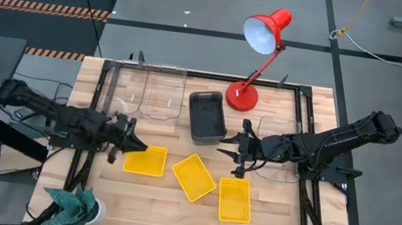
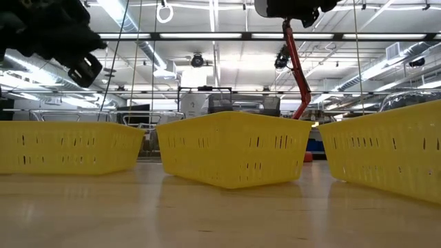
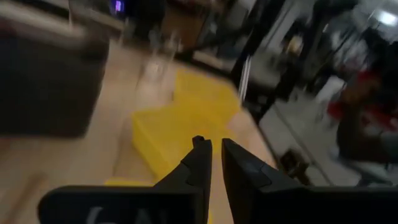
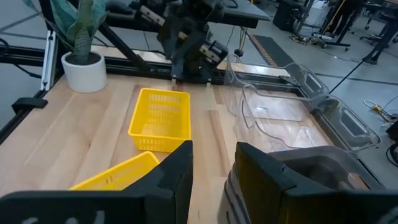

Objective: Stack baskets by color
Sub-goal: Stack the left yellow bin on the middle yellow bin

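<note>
Baskets on tabletop, both arms over the middle

L to R, high view. Plant (image 1: 78, 204) in a white pot sits at the near left corner of the tabletop (image 1: 148, 208). L gripper (image 1: 130, 143) reaches in from the left side, tip at the far left corner of the left yellow basket (image 1: 145, 160); it's well above the rim, not touching. Wrist view shows its jaws nearly closed, a thin gap between them, nothing held. Behind it, along the far edge, clear baskets (image 1: 158, 91) lie side by side. Middle yellow basket (image 1: 193, 177) sits turned at an angle, just R of the left one, apart from it. Grey baskets (image 1: 207, 116) are stacked behind it, beside the base of the red lamp (image 1: 258, 53), whose shade leans out past the far edge. R yellow basket (image 1: 234, 199) lies nearest the front edge, long side running front to back, close to the angled one. R gripper (image 1: 241, 151) hovers just behind that basket and just R of the grey stack, jaws parted, empty. Another clear basket (image 1: 279, 147) lies under the R arm. Low view: all three yellow baskets rest flat on the wood, none stacked.
</note>
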You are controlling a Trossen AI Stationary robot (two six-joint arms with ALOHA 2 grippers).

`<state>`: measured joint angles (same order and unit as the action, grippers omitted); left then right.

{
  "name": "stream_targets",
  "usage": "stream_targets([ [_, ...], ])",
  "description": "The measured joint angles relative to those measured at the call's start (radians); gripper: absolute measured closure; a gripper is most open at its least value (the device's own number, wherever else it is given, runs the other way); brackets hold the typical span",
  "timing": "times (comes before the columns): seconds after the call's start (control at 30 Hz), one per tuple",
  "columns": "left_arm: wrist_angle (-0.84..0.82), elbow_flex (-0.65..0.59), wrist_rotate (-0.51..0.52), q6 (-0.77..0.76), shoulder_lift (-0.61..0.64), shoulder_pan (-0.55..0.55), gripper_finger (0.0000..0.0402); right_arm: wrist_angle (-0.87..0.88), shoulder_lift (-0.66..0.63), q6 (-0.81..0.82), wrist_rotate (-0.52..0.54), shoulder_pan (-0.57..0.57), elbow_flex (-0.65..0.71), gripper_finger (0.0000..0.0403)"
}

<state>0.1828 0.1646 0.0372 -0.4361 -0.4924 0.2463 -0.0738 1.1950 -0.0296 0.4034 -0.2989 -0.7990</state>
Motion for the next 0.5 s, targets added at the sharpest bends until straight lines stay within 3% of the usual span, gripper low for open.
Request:
stream_targets([
  [0.27, -0.353, 0.204, 0.022, -0.053, -0.209, 0.04, 0.0345, 0.0, 0.0, 0.003, 0.0, 0.0, 0.0, 0.0277],
  [0.5, -0.491, 0.325, 0.021, -0.025, -0.352, 0.09, 0.0322, 0.004, 0.0, 0.002, 0.0, 0.0, 0.0, 0.0277],
])
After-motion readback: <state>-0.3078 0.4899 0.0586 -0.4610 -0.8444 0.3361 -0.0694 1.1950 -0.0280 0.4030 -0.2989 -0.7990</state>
